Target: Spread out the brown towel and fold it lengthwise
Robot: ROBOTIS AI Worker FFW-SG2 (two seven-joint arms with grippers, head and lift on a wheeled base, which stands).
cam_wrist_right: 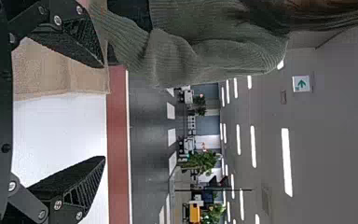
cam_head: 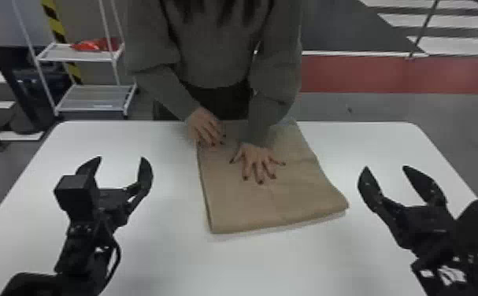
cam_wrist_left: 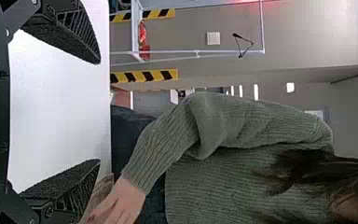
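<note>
Sign (cam_wrist_right: 301, 84): green arrow
Left gripper (cam_head: 121, 158): spread wide, left of brown towel (cam_head: 273, 204)
Right gripper (cam_head: 385, 167): spread wide, right of towel
Person's hands (cam_head: 258, 160): palms down on towel

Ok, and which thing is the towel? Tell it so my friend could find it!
Find the white table. Between the left gripper and right gripper lies the towel, with a person's spread hand on it. It's flat brown cloth, while the grippers are black.
</note>
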